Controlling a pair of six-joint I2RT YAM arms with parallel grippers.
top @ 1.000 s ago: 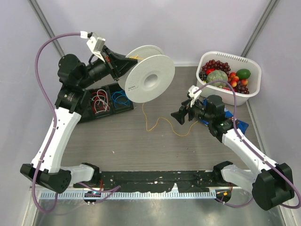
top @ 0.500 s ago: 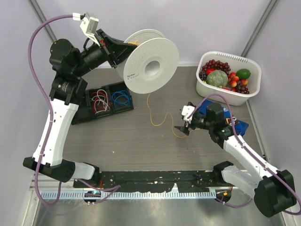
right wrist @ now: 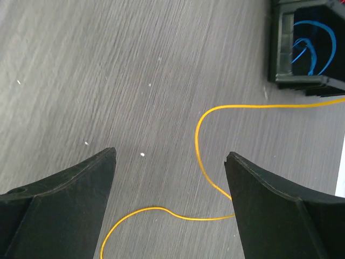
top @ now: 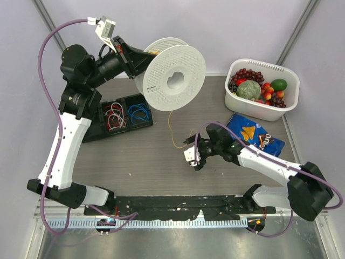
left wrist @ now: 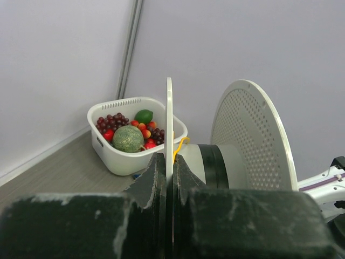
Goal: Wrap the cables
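My left gripper (top: 141,60) is shut on one flange of the white plastic spool (top: 175,81) and holds it raised at the back. In the left wrist view the jaws (left wrist: 169,164) pinch the thin flange (left wrist: 169,113), and yellow cable (left wrist: 181,145) lies on the hub. The yellow-orange cable (top: 170,128) hangs from the spool to the table and curves toward my right gripper (top: 195,154). In the right wrist view that gripper (right wrist: 170,154) is open just above the table, with the cable (right wrist: 198,137) looping between its fingers.
A black tray (top: 101,131) with a red-and-white coil and a blue coil (top: 139,112) sits at the left, and shows in the right wrist view (right wrist: 280,54). A white basket (top: 280,110) of fruit stands at the back right. A blue chip bag (top: 253,135) lies beside my right arm.
My right gripper has swung left and down over the cable's loose end on the table. My left arm raised the spool a little and turned it. Less cable lies on the table.
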